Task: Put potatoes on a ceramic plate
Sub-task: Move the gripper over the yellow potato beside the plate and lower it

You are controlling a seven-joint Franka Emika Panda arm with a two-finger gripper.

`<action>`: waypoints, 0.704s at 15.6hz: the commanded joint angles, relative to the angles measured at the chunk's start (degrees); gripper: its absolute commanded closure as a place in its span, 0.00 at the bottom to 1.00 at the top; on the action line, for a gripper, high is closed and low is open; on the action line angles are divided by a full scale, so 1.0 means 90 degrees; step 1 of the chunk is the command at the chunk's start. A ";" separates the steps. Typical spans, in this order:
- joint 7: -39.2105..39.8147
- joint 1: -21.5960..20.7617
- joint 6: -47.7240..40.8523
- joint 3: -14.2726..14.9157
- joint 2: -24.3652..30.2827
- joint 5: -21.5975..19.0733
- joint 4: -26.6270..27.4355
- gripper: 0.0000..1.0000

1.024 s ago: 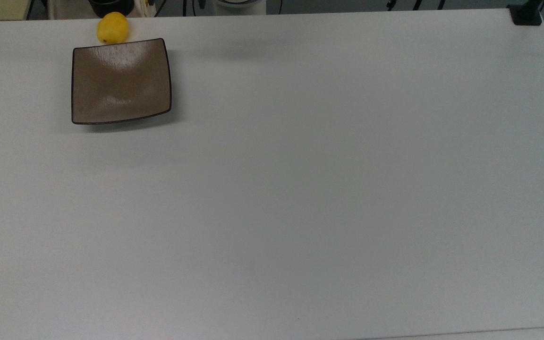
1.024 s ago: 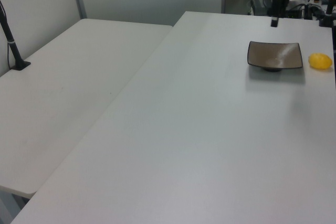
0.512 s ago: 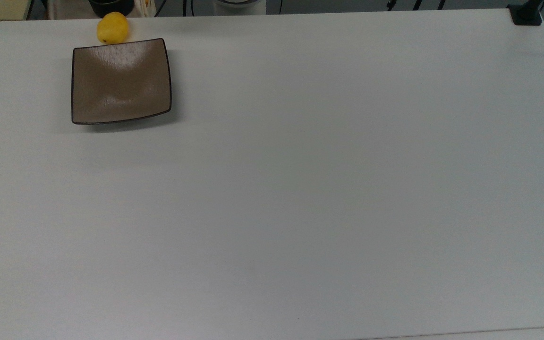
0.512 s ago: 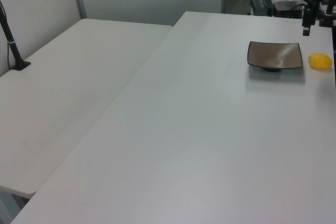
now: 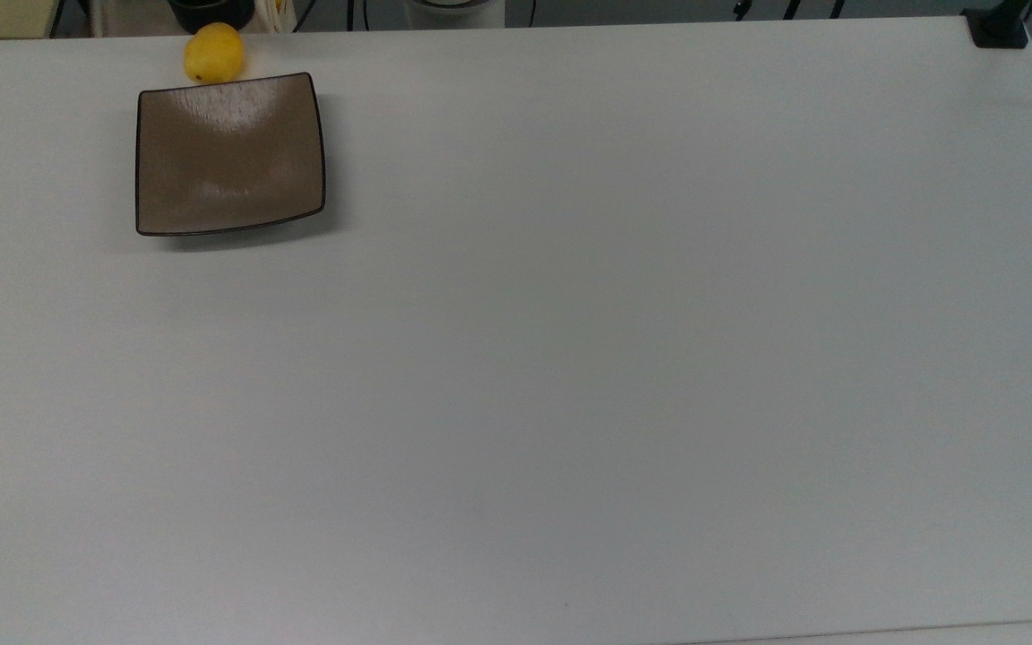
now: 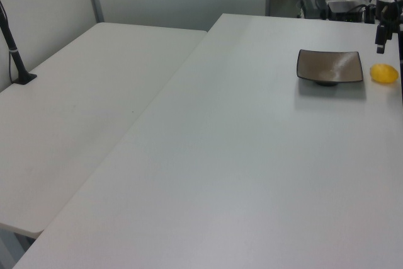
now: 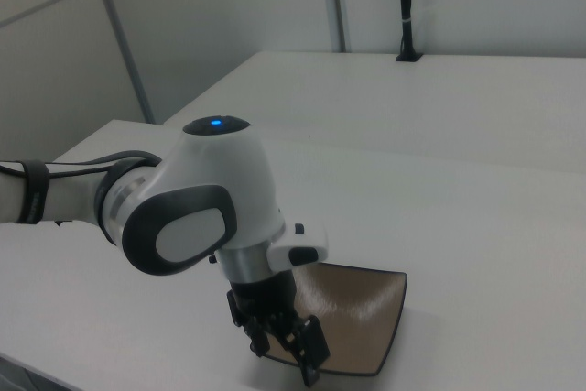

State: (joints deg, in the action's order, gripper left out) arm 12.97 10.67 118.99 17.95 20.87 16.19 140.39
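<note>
**The hand moves over to the potato**

In the left view, the robot's dark hand (image 6: 380, 41) has slid across from far behind the plate. Now it hangs just above the small, smooth, bright yellow, egg-shaped potato (image 6: 384, 73). This looks like the start of the job: the hand is getting ready to go down and pick the potato up. Nothing is in the hand yet. Its fingers are wide open.

The potato has not moved. It sits on the big white worktop (image 5: 570, 358), just beside the far edge of the square, shiny brown ceramic plate (image 5: 229, 152) with its thin dark rim. In the top view it is so close to the plate that it may be touching. It is close to the worktop's edge too.

The plate has nothing on it. Light shines off its middle.
</note>
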 commanded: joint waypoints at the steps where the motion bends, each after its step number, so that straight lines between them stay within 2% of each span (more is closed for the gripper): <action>1: 0.0297 -0.0529 0.0274 0.0844 0.0015 0.0106 0.0065 0.00; 2: 0.0297 -0.0957 0.0333 0.1398 -0.0053 0.0106 0.0055 0.00; 3: 0.0297 -0.1193 0.0343 0.1723 -0.0063 0.0115 0.0055 0.00; 11: 0.0297 -0.2746 0.0754 0.3628 -0.0375 0.0115 0.0055 0.00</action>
State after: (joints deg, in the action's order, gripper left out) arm 15.19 -8.02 123.10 44.00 18.77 16.30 140.45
